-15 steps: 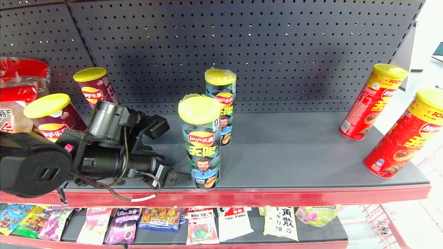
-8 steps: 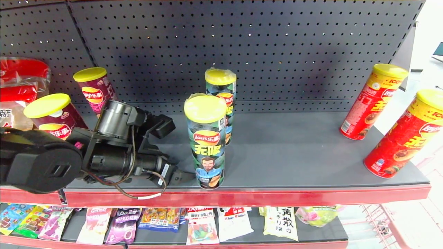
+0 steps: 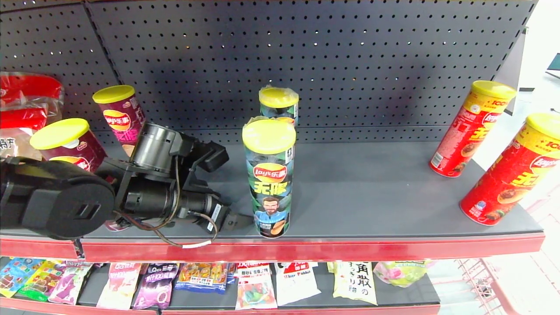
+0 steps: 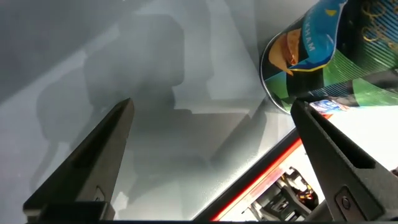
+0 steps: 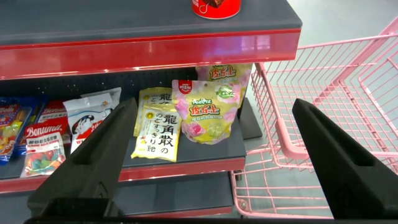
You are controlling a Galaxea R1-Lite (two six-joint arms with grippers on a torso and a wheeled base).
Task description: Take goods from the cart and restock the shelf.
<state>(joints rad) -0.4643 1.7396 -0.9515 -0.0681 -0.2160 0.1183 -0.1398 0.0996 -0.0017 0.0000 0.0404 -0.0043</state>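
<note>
A shop: shelf (image 3: 372, 188) of crisp tubes (image 3: 270, 175), pink cart (image 5: 348, 106).

1. At twelve o'clock, a dark grey pegboard back panel (image 3: 350, 57) rises before me, with pinpricks of light in some of its holes.
2. The shelf (image 3: 372, 188) below it is a grey board with a glossy red front lip.
3. At three o'clock, past the shelf's end, I see pale, brightly lit floor (image 5: 351, 15).
</note>
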